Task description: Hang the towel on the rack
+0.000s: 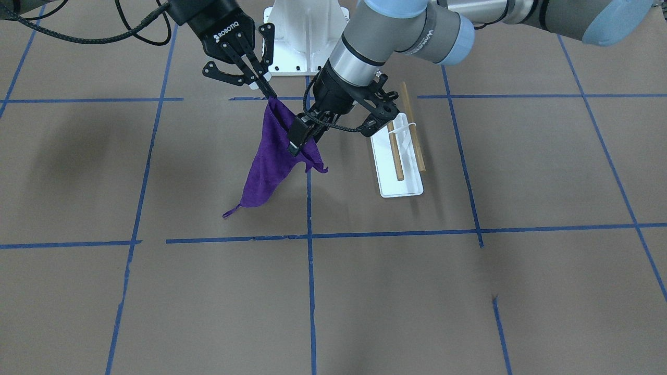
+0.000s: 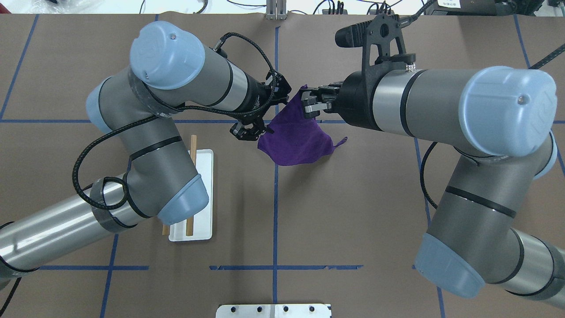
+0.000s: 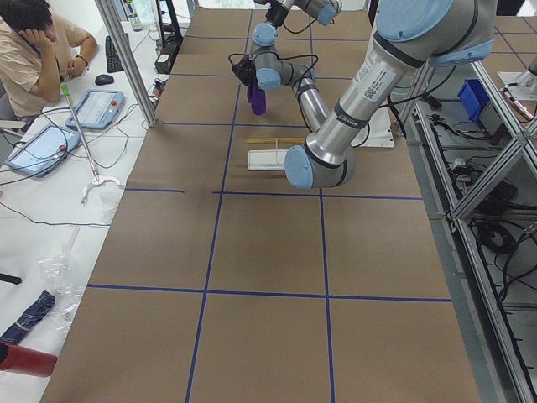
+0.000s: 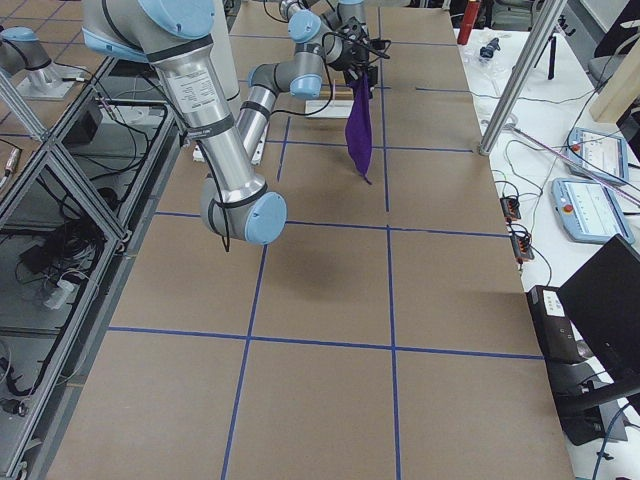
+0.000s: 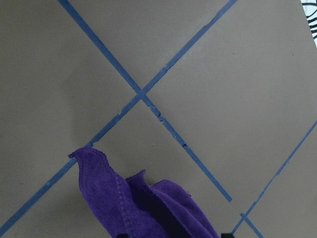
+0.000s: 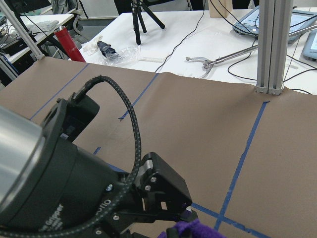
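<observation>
Towel (image 1: 271,166): purple, lifted, hanging in a long drooping triangle from one top corner. That corner is pinched in the right gripper (image 1: 269,94), fingers pressed together on the cloth. The lowest tail is close to the table (image 1: 156,291); I can't tell whether it touches.

Left gripper (image 1: 333,134): reads to me as spread. One finger sits in front of the towel's side edge, the other is out toward the rack. In my left wrist view the cloth sits low between the two tips. I see no pinch there, and I can't confirm contact.

Rack (image 1: 402,186): white tray with two wooden dowels (image 1: 397,159), lying just to the robot's left of the towel and apart from it. Both dowels are bare, with no cloth on or over them. In the overhead view the left arm (image 2: 167,185) hangs over part of the tray, so I only get its ends there.

Progress, my call: pick-up done, hang not started, so maybe a third of the way.

Left to do:
- Get a second grip on the side edge with the left gripper.
- Stretch the towel out between the two grippers.
- Carry it across over the rack.
- Lower it so it drapes over a dowel.
- Release both sides.
</observation>
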Available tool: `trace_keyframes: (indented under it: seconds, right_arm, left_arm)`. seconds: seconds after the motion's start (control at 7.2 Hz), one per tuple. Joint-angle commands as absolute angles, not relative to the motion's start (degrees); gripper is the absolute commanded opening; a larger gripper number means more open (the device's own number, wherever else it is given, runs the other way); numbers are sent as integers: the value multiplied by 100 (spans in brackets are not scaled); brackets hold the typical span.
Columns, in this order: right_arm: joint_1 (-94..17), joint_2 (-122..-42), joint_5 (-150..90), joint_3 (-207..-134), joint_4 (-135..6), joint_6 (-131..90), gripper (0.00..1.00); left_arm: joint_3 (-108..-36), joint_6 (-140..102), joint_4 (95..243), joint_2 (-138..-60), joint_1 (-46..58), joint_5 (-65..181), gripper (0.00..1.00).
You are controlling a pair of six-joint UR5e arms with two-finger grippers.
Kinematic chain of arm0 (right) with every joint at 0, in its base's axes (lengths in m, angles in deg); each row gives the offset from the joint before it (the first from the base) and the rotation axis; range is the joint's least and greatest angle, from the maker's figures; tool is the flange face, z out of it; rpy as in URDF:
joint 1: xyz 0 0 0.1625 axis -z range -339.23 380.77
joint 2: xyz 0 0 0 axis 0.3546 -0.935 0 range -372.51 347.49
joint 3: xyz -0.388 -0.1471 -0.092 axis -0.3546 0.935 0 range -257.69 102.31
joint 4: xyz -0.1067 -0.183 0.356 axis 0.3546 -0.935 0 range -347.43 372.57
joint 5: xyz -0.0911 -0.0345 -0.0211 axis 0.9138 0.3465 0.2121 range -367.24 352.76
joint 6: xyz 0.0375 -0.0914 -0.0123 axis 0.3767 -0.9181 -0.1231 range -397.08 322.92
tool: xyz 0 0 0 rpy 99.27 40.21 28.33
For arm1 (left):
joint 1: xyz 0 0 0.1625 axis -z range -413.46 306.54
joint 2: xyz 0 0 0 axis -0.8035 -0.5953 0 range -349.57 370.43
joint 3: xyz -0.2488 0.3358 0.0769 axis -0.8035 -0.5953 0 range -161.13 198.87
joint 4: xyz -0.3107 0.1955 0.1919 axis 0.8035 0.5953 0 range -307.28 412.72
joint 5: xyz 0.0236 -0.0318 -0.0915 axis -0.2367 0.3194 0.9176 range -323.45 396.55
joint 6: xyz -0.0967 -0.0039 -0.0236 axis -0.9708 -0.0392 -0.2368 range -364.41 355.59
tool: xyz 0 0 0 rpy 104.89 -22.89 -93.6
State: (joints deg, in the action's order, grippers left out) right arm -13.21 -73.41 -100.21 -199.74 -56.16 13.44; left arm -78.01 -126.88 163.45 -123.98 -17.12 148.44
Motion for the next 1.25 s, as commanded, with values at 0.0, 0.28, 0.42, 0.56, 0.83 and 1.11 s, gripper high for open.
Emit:
trace_keyframes:
  seconds: [0.0,0.28,0.42,0.56,0.83,1.11]
  right_arm:
    - [-1316,-7350,-10014,-20003,-5616,1337,0]
    - [-1316,-7368,-10014,-20003,-5616,1337,0]
    - [-1316,-7385,-10031,-20012,-5616,1328,0]
    - [-1316,-7412,-10083,-19995,-5624,1328,43]
    - [-1289,-7621,-10424,-19977,-5730,1398,100]
    - [-1351,-8129,-10734,-19968,-5905,1407,100]
  left_arm:
    - [-7851,-12763,16346,-12387,-1752,14678,46]
    - [-7913,-12799,16381,-12343,-1831,14387,0]
    - [-7948,-12799,16381,-12343,-1831,14378,0]
    - [-8009,-12781,16373,-12317,-1831,14378,0]
    - [-8447,-12589,16355,-12098,-1813,14387,0]
    - [-9018,-12151,16372,-11686,-1787,14395,0]
